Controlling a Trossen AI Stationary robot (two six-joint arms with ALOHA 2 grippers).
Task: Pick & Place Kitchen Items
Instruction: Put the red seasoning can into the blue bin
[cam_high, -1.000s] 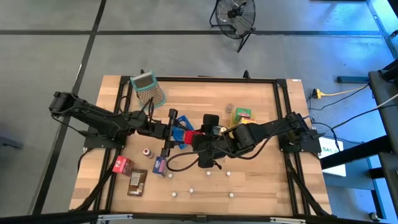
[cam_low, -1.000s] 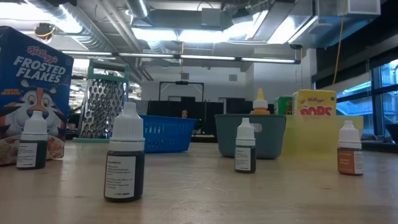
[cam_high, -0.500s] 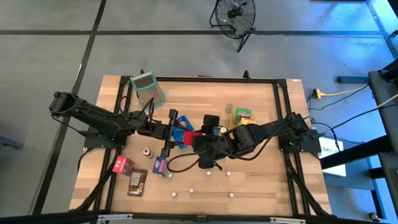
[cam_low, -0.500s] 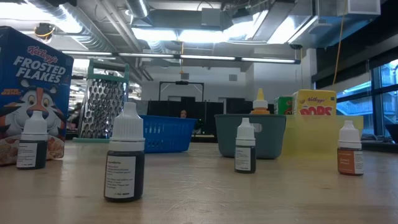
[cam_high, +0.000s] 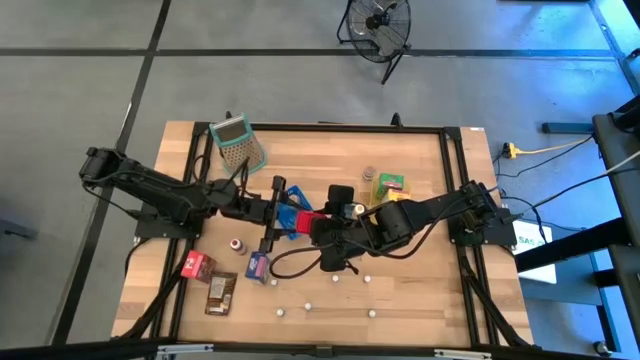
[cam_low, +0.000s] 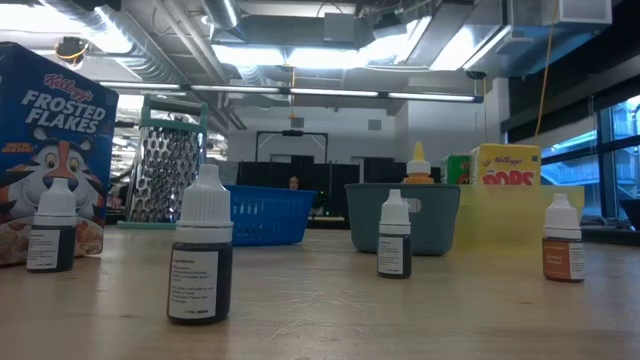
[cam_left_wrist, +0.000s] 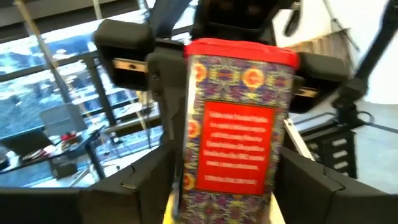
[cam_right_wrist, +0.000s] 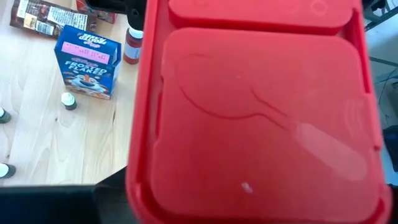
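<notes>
Clearly handover at frame centre: red spice box hangs between left gripper and right gripper, above table, likely so one arm passes it across. Right jaws pinch box by its red lid end, lid filling right wrist view. Left jaws flank box sides, spread slightly; contact cannot tell. Both arms stretched high, inward from frame's left and right edges. Frosted Flakes box lies lower left of centre.

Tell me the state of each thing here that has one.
red spice box: lid shut, held above the table.
right end effector: shut on red spice box.
left end effector: at the box's base.
dropper bottles: capped, upright.
grater: standing upright.
</notes>
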